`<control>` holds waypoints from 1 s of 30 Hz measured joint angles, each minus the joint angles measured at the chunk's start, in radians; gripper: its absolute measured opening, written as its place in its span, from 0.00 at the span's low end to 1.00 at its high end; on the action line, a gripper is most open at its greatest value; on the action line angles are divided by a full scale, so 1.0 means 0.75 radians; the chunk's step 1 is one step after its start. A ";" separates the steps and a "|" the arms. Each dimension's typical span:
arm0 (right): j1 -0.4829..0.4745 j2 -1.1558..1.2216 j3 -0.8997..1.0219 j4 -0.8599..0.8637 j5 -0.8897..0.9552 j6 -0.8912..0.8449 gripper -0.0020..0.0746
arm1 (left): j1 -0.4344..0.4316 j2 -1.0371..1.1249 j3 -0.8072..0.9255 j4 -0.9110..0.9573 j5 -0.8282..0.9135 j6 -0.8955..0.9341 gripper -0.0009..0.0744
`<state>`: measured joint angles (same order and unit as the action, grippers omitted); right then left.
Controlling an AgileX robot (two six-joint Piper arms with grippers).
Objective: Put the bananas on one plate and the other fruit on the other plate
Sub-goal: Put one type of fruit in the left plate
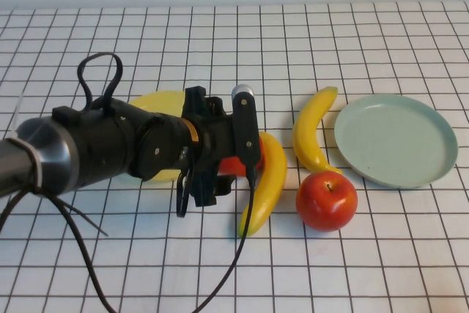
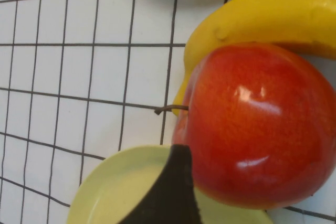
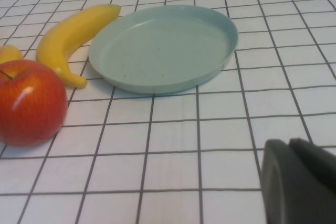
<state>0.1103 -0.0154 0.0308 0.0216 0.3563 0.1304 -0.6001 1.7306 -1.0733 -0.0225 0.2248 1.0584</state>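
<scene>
My left gripper (image 1: 229, 160) is at the table's middle, open over a red apple (image 1: 236, 166) (image 2: 257, 124). The apple is at the right edge of the pale yellow plate (image 1: 157, 100) (image 2: 121, 190), beside one banana (image 1: 268, 179) (image 2: 262, 19). Only one finger (image 2: 176, 192) shows, near the apple's side. The second banana (image 1: 314, 131) (image 3: 68, 40) lies by the blue-green plate (image 1: 396, 139) (image 3: 163, 45). The second apple (image 1: 327, 200) (image 3: 29, 100) stands in front of it. My right gripper (image 3: 302, 182) is shut and empty, low over the table near the blue-green plate, out of the high view.
The left arm (image 1: 88, 148) and its cables (image 1: 80, 232) cover most of the yellow plate and the left front of the white gridded table (image 1: 381, 269).
</scene>
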 joint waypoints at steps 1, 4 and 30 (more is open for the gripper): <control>0.000 0.000 0.000 0.000 0.000 0.000 0.01 | 0.000 0.003 0.000 0.000 -0.003 0.000 0.90; 0.000 0.000 0.000 0.000 0.000 0.000 0.01 | 0.000 0.015 -0.001 0.000 -0.024 0.005 0.90; 0.000 0.000 0.000 0.000 0.000 0.000 0.01 | 0.000 0.110 -0.014 -0.008 -0.137 0.056 0.90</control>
<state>0.1103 -0.0154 0.0308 0.0216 0.3563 0.1304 -0.6001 1.8128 -1.0834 -0.0282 0.1217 1.1003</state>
